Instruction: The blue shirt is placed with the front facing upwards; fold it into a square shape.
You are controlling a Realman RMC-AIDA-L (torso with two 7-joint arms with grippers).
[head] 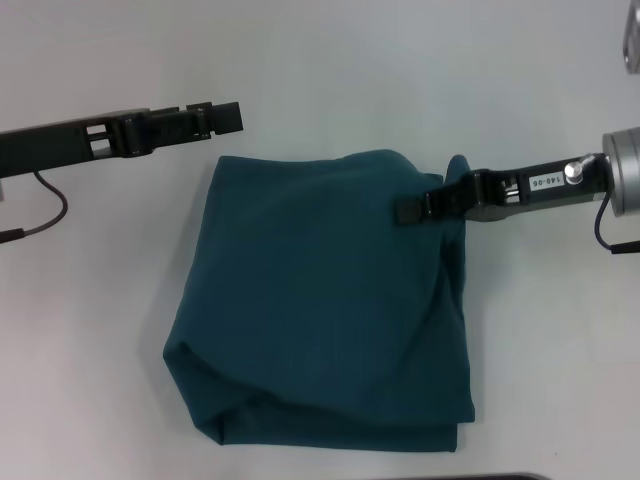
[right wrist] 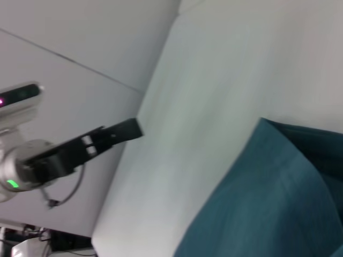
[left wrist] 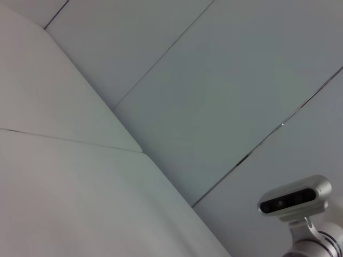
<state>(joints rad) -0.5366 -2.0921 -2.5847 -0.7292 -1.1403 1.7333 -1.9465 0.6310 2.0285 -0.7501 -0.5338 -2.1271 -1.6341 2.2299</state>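
Note:
The blue shirt (head: 320, 310) lies folded into a rough square in the middle of the white table, plain teal side up, with no lettering showing. Its folded edge also shows in the right wrist view (right wrist: 278, 198). My right gripper (head: 407, 211) reaches in from the right over the shirt's far right part, beside a small raised bump of cloth. It grips the cloth. My left gripper (head: 228, 118) hovers beyond the shirt's far left corner, open, empty and apart from the cloth. The right wrist view shows that left gripper (right wrist: 131, 128) as one slim bar.
The white table (head: 100, 300) surrounds the shirt on all sides. A dark object's edge (head: 500, 477) peeks in at the near edge. The left wrist view shows only pale panels and the robot's right wrist camera (left wrist: 295, 199).

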